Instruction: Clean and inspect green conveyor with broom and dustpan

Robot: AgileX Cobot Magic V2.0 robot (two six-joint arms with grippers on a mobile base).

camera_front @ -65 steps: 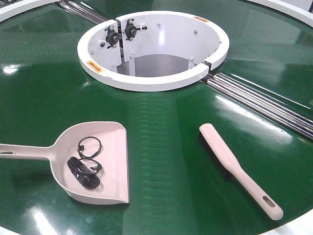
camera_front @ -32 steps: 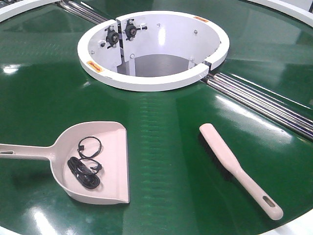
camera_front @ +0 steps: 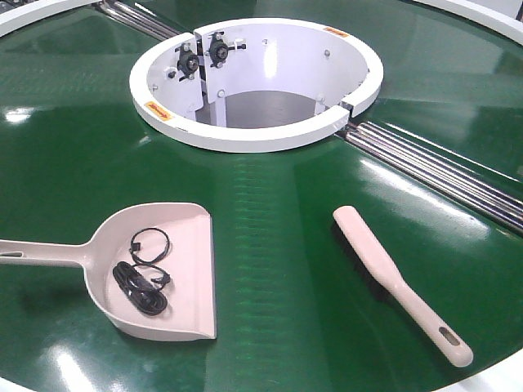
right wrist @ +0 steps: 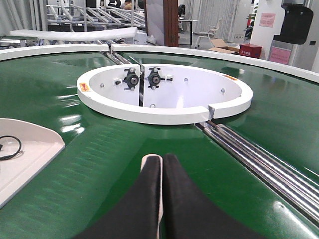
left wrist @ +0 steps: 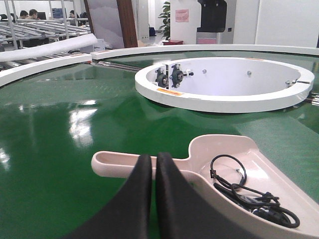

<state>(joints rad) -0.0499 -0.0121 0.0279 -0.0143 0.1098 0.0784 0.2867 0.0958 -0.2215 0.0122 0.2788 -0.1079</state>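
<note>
The green conveyor (camera_front: 270, 237) fills the front view. On it at the lower left the dustpan (camera_front: 192, 269) lies flat, with black cords (camera_front: 143, 282) coiled inside. To the lower right the broom (camera_front: 392, 278) rests on the belt, its slotted handle end toward the near edge. Neither gripper shows in the front view. In the left wrist view my left gripper (left wrist: 153, 157) is shut and empty, hovering in front of the dustpan (left wrist: 224, 147) handle. In the right wrist view my right gripper (right wrist: 162, 158) is shut and empty over the broom (right wrist: 147, 156), whose pale tip peeks past the fingers.
A white ring wall (camera_front: 253, 135) surrounds the central opening, with bearing fittings (camera_front: 204, 53) inside. Silver rollers (camera_front: 441, 171) run in a seam from the ring to the right edge. The belt's white outer rim (camera_front: 490, 377) curves past the broom handle.
</note>
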